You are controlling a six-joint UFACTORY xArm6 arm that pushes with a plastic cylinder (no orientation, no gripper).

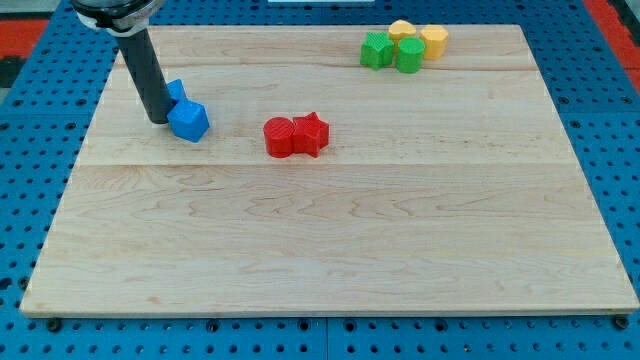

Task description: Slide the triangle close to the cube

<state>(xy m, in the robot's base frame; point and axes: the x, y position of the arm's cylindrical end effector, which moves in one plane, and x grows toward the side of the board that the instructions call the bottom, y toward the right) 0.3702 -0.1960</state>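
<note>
My tip [159,120] rests on the board at the view's upper left. It touches the left side of a blue block [189,121], the cube by its look. A second blue block [176,92], the triangle as far as I can tell, lies just above and behind it, partly hidden by the rod. The two blue blocks sit against each other.
A red cylinder [279,137] and a red star [311,134] lie together near the board's middle. Two green blocks [377,49] [409,55] and two yellow blocks [401,31] [434,40] cluster at the view's top right. The wooden board [330,230] ends in blue perforated table.
</note>
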